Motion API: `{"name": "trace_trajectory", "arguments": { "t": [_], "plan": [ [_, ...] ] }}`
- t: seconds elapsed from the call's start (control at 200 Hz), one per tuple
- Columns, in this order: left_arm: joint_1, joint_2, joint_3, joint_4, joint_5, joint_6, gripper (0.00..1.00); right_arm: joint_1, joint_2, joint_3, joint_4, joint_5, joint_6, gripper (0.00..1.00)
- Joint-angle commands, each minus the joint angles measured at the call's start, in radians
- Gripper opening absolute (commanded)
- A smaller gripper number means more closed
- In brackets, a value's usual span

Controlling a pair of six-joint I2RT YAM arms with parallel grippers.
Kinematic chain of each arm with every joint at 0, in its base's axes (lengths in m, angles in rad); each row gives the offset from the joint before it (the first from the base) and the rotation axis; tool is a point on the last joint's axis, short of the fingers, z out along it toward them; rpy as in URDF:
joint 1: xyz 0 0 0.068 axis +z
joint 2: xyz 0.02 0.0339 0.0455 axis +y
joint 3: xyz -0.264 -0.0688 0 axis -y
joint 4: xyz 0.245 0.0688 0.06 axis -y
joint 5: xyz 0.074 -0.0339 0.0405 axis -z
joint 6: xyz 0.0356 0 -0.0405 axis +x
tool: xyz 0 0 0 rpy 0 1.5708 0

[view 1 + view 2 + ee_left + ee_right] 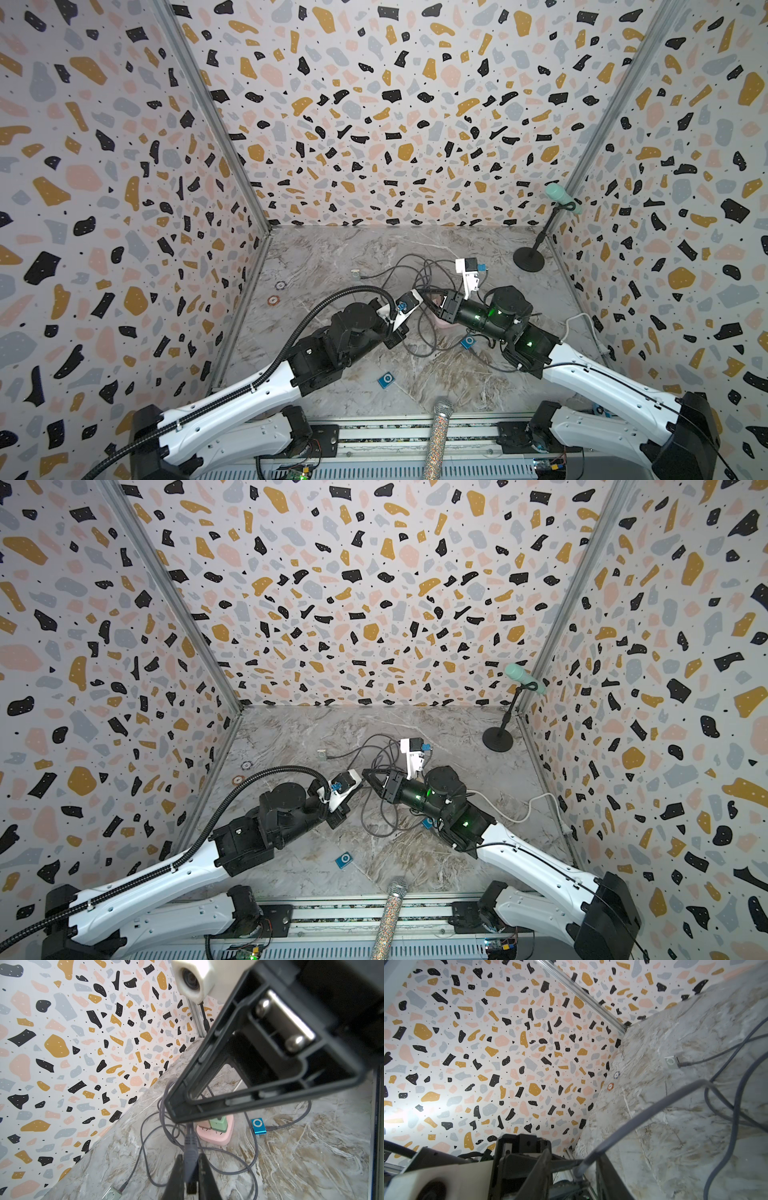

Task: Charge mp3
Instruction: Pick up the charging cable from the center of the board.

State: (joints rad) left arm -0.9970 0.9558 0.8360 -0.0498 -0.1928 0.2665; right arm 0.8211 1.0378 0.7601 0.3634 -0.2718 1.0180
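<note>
**Charging set-up, partly done.** Your left tool (190, 1157) pinches the grey cable plug (190, 1145) above the table (332, 257). Your right tool (576, 1165) has its jaws apart, and the cable (643, 1109) runs loose between them. One blue mp3 (258, 1126) and the silver mp3 (111, 1193) each have a lead attached. The green charger (218, 1124) sits in the pink power strip (216, 1138). A second blue mp3 (386, 379) lies uncabled near the front edge, well apart from both tools. The held plug probably goes to that player or to the charger, but the views do not show which. That connection is left for you to make.
</note>
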Motion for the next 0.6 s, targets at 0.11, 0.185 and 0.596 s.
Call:
{"name": "trace_trajectory", "arguments": {
  "t": [0.11,0.185,0.596],
  "plan": [
    [0.0,-0.008,0.068,-0.084,0.039,0.049,0.09,-0.019,-0.045,0.011,-0.145,-0.101,-0.087,0.41],
    [0.0,0.002,0.081,-0.099,0.06,0.054,0.09,-0.023,-0.043,0.013,-0.163,-0.121,-0.098,0.42],
    [0.0,0.051,0.112,-0.153,0.104,0.077,0.09,-0.035,0.002,0.01,-0.11,-0.236,-0.11,0.39]
  ]
}}
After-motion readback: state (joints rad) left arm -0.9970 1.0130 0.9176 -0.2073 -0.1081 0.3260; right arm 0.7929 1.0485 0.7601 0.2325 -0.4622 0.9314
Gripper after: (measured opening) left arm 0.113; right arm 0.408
